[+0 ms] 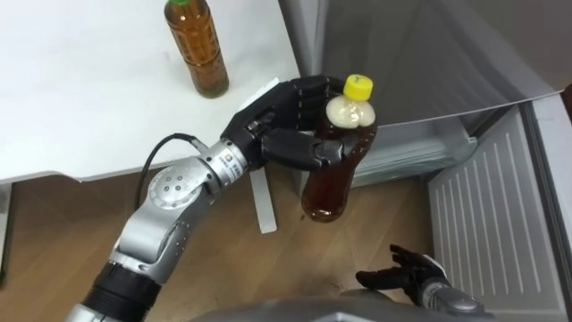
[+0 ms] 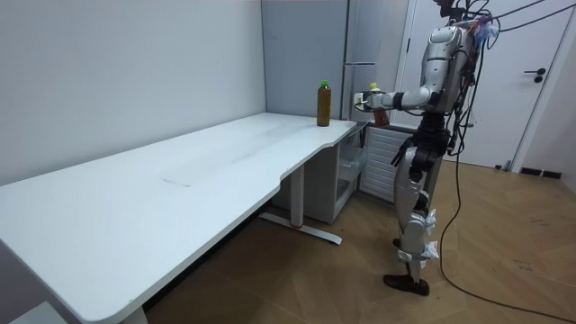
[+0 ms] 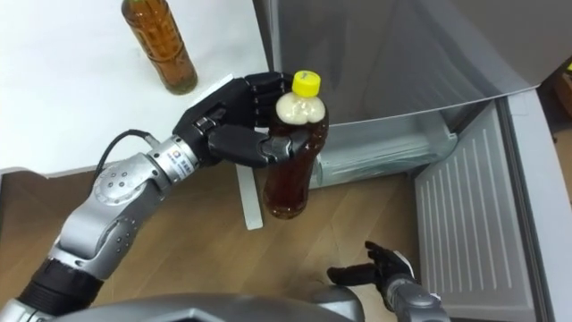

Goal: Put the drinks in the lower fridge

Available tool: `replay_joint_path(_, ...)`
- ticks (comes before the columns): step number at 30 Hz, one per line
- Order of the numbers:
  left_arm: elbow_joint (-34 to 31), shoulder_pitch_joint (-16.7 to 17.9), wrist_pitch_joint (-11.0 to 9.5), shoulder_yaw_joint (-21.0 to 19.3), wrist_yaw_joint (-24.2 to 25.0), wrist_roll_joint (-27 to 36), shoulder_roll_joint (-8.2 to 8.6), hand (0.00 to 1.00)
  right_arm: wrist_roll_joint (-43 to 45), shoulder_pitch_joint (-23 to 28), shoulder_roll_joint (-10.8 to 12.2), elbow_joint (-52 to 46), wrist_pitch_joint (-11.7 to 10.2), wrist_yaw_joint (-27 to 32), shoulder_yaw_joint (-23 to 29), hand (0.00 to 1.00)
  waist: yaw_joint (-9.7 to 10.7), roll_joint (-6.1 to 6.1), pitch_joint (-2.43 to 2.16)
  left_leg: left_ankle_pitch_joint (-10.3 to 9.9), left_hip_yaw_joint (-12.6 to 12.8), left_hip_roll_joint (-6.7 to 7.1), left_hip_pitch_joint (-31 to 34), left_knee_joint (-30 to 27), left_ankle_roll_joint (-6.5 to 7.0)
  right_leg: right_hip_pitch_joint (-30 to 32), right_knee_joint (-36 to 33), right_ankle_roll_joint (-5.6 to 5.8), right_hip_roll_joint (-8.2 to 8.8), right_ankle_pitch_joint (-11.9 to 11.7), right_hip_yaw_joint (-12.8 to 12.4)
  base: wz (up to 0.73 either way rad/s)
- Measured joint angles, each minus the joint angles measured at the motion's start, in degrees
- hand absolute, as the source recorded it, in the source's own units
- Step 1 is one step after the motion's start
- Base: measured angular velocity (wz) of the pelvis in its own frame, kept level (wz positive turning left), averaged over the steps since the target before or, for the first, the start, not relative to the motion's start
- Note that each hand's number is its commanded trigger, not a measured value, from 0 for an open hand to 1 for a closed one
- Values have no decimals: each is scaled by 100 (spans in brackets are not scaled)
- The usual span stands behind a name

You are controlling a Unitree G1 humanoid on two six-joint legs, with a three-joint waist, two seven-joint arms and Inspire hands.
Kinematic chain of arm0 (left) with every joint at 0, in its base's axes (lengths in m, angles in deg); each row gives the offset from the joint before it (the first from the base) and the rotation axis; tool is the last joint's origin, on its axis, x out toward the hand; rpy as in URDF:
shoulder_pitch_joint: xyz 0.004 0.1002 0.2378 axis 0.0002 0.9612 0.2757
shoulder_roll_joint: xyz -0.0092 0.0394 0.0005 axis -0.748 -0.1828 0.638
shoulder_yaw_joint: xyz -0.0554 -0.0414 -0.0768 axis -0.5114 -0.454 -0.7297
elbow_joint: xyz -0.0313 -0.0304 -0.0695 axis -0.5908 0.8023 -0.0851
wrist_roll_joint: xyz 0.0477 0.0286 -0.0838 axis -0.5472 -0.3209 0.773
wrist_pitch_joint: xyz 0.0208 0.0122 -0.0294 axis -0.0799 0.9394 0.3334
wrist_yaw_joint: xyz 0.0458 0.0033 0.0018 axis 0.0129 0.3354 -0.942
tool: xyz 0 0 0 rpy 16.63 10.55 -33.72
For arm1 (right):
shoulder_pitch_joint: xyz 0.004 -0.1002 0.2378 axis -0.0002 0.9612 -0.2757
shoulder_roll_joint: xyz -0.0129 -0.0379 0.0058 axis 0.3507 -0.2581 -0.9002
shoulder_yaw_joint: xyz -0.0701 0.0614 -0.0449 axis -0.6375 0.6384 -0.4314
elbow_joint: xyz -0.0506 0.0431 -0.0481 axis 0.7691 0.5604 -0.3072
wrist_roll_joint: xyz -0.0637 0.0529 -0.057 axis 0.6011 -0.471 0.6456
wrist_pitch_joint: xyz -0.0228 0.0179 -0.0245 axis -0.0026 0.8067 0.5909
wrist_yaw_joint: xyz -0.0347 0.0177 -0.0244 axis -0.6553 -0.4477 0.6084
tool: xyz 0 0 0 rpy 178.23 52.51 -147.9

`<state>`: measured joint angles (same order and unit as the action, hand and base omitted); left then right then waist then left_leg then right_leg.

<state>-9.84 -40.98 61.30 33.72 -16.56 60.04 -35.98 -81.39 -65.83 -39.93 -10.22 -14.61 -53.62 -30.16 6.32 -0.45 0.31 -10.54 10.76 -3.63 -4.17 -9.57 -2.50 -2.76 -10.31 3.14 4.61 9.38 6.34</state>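
- left hand (image 1: pixel 295 121): fingers and thumb curled round the shoulder of a tea bottle with a yellow cap (image 1: pixel 335 161), carrying it in the air past the worktop (image 1: pixel 89 107) edge, above the wooden floor (image 1: pixel 54 224).
- held bottle: long axis near upright, cap up toward the head camera. in the eye view the cap lies toward 1 o'clock and the base toward 7 o'clock.
- second tea bottle, green cap (image 1: pixel 197 49): upright on the worktop, at about 10 o'clock from the held one and well apart from it.
- lower fridge (image 1: pixel 420 148): its door (image 1: pixel 492 206) is swung open, at 3 to 4 o'clock from the held bottle. no drink is visible inside.
- right hand (image 1: pixel 402 273): low at 5 o'clock, fingers loosely spread, holding nothing.
- progress, as judged: one drink is lifted but not yet placed. it has to go into the lower compartment, and the second bottle is untouched.
- room view: the robot stands at the worktop's end, facing the fridge.
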Motion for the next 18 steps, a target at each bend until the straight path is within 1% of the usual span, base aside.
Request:
replay_joint_path(3,5,0,-4,0,0,0,-17,100,13,5,-31,-261,6,-96,-188,0,-49,-16,3,0,2,0,-13,1,0,-16,12,0,-3,0,-4,0)
replay_joint_path(9,52,4,-15,23,3,-3,-49,100,82,26,-12,-966,-20,-287,-551,0,-45,-64,24,0,1,0,-36,8,0,-43,12,0,-4,0,-9,0)
replay_joint_path(11,71,37,-15,24,4,-3,-55,100,155,65,-9,-1184,-20,-362,-578,0,-38,-74,30,0,5,0,-37,7,0,-43,9,0,-4,0,-15,0)
replay_joint_path(15,321,51,-24,22,9,-3,-68,100,315,252,-7,-1887,10,-606,-608,0,-52,-124,64,0,81,-6,-35,0,0,-1,-37,0,-4,0,-63,-6)
replay_joint_path(18,460,82,-23,106,9,-20,-113,100,298,423,-33,-2415,10,-776,-732,0,-25,-142,66,-4,90,-7,4,-15,7,42,-48,3,-4,-4,-78,-2)
